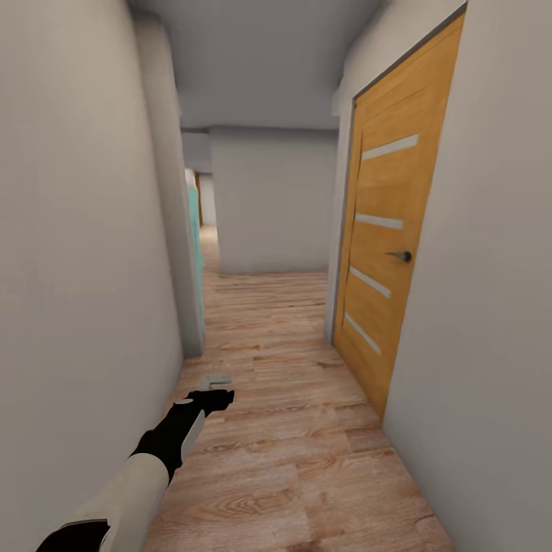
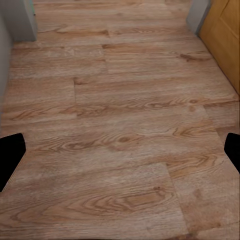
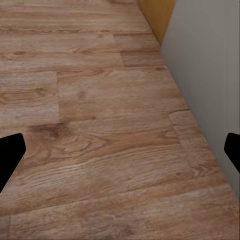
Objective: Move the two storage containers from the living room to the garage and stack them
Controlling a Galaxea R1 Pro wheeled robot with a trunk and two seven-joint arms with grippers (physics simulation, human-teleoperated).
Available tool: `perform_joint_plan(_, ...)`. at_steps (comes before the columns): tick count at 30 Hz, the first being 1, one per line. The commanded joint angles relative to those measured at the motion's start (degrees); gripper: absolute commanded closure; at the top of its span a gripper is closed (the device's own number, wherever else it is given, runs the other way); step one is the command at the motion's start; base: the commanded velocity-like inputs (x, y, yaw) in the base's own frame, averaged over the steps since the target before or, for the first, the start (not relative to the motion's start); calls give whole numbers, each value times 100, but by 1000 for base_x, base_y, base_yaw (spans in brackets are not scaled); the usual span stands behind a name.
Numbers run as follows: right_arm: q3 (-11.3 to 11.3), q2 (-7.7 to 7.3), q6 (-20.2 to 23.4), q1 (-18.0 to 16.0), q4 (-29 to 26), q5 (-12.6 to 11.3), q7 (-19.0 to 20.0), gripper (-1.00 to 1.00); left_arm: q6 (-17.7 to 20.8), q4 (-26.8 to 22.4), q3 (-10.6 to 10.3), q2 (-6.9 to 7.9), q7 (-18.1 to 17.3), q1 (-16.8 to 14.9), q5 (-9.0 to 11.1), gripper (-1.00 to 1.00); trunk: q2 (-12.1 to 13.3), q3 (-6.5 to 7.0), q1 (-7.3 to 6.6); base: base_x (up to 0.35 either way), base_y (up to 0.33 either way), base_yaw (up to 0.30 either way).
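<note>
Left gripper (image 1: 218, 399) out ahead low over plank floor (image 1: 291, 429), fingers (image 2: 11, 157) spread wide, nothing held. Right gripper (image 3: 120, 152) also wide apart, empty, above planks close to grey wall (image 3: 210, 75). Narrow corridor: left wall (image 1: 77, 268) just beside left arm, right wall (image 1: 491, 307) with closed wood door (image 1: 391, 245), handle (image 1: 402, 256) on it. Floor runs straight to far wall (image 1: 272, 199), opening at its left by teal edge (image 1: 195, 230). Bare floor just ahead of left gripper. Containers not seen here.

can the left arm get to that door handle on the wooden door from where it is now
Probably not. The left gripper hangs low by the left wall, while the door handle sits higher, farther ahead, on the wooden door across the corridor.
</note>
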Motion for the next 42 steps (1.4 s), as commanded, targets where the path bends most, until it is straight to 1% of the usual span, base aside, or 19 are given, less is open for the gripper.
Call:
perform_joint_plan(1, 3, -1, -7, 3, -8, 18, -29, -100, 28, -7, 38, -9, -10, -3, -59, -100, -4, -6, 0, 7, 0, 299)
perform_joint_plan(7, 3, -1, -11, 3, -8, 14, -29, -100, 28, -7, 38, -19, -10, -3, -72, -100, -4, -6, 0, 143, -95, 152)
perform_joint_plan(26, 3, -1, -11, 3, -8, 14, -29, -100, 28, -7, 38, -15, -10, -3, -74, -100, -4, -6, 0, 255, -195, 6)
perform_joint_plan(31, 3, -1, -6, 3, -8, 14, -29, -100, 28, -7, 38, -2, -10, -3, -63, -100, -4, -6, 0, 271, 3, 10)
perform_joint_plan(37, 3, -1, -4, 3, -8, 14, -29, -100, 28, -7, 38, -5, -10, -3, -58, -100, -4, -6, 0, 299, 159, 194)
perform_joint_plan(42, 3, -1, -3, 3, -8, 14, -29, -100, 28, -7, 38, -16, -10, -4, -63, -100, -4, -6, 0, 57, 28, 105)
